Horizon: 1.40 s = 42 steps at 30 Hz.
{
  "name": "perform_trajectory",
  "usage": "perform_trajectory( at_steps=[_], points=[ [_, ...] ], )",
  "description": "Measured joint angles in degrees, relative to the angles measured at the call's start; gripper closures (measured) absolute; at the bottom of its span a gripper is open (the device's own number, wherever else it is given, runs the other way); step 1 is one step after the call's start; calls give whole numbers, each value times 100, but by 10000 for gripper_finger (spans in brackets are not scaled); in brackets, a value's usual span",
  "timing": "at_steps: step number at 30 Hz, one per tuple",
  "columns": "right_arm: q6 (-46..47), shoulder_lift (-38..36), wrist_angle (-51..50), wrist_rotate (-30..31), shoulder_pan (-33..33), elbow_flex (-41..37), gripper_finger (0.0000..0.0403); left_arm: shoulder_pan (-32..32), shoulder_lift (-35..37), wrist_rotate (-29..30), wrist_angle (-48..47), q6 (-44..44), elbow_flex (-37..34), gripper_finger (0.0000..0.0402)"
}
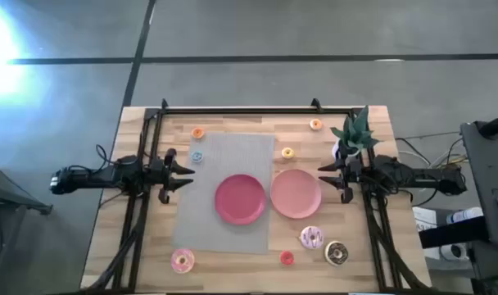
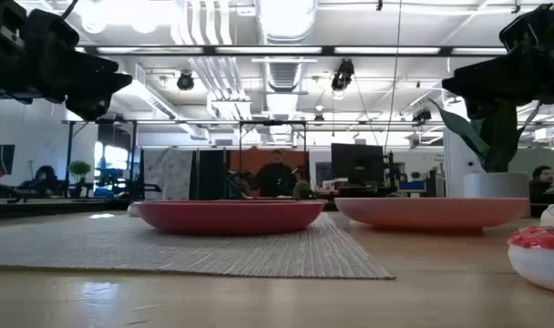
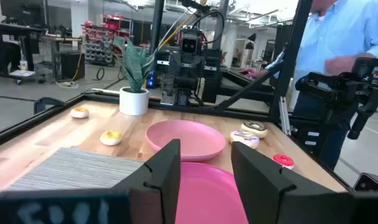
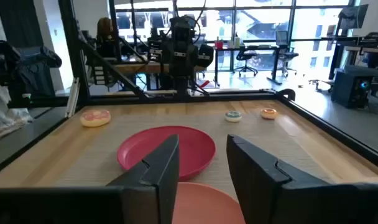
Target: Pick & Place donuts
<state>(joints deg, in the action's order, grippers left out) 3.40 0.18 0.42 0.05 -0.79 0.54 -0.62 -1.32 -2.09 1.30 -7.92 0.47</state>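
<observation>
Several toy donuts lie flat on the wooden table. A pink one (image 1: 183,260) rests near the front left. A pink-frosted one (image 1: 311,238), a chocolate one (image 1: 337,252) and a tiny red one (image 1: 287,258) rest at the front right. Tiny orange (image 1: 198,133), blue (image 1: 196,156), yellow (image 1: 287,152) and orange (image 1: 315,124) ones sit toward the far edge. My left gripper (image 1: 187,174) hovers open at the mat's left edge. My right gripper (image 1: 323,179) hovers open beside the lighter plate. Nothing is between either pair of fingers (image 3: 170,165) (image 4: 164,165).
A dark pink plate (image 1: 239,198) sits on a grey mat (image 1: 224,156). A lighter pink plate (image 1: 296,193) lies right of it on the wood. A potted plant (image 1: 353,135) stands at the far right. A person in a blue shirt (image 3: 338,37) stands beyond the table.
</observation>
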Motion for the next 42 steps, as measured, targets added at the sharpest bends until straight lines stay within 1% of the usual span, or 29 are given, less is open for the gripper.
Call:
perform_trajectory(
  at_steps=[8, 20, 35, 36, 37, 42],
  points=[
    [0, 0, 1, 0, -1, 0, 268, 3, -2, 0, 0, 2, 0, 284],
    [0, -1, 0, -2, -1, 0, 280, 4, 0, 0, 0, 0, 0, 284],
    [64, 0, 11, 54, 1, 0, 269, 0, -2, 0, 0, 2, -2, 284],
    [304, 6, 37, 191, 1, 0, 270, 0, -2, 0, 0, 2, 0, 284],
    [734, 33, 59, 283, 0, 0, 271, -1, -2, 0, 0, 0, -2, 284],
    [3780, 51, 160, 300, -3, 0, 279, 0, -2, 0, 0, 0, -1, 284]
  ],
)
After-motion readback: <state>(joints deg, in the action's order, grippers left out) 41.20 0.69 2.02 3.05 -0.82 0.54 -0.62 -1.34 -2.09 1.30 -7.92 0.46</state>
